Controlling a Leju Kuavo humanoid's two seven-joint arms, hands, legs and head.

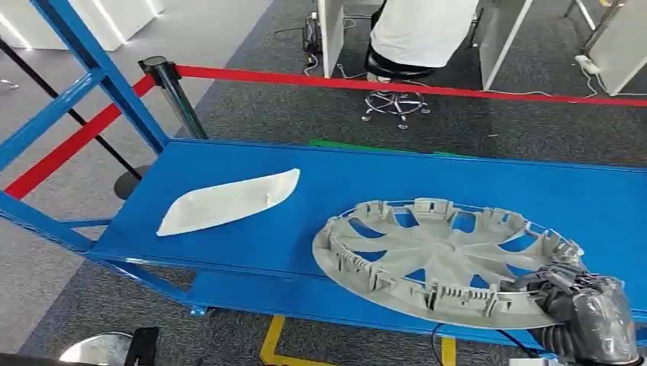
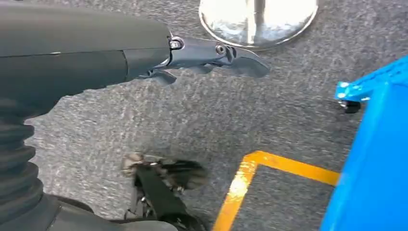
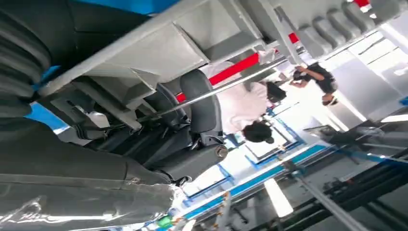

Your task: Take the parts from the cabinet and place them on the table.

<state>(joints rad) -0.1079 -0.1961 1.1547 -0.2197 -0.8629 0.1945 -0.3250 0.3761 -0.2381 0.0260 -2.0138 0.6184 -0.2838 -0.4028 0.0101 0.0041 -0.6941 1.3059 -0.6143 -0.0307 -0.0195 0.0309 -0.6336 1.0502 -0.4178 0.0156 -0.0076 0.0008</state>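
Right hand (image 1: pixel 561 293) gripping near rim of grey wheel cover (image 1: pixel 442 259), fingers (image 3: pixel 192 139) curled around its ribs. Wheel cover held up over blue table (image 1: pixel 366 187), near edge overhanging. White curved part (image 1: pixel 229 202) well apart from wheel cover, on the table. Left hand (image 2: pixel 211 55) empty, fingers apart, over grey carpet (image 2: pixel 288 110) beside table.

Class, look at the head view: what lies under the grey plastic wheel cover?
The blue table surface shows through the gaps between the spokes of the grey plastic wheel cover. The right robot hand grips its near rim. Whatever sits beneath the solid hub and spokes is covered.
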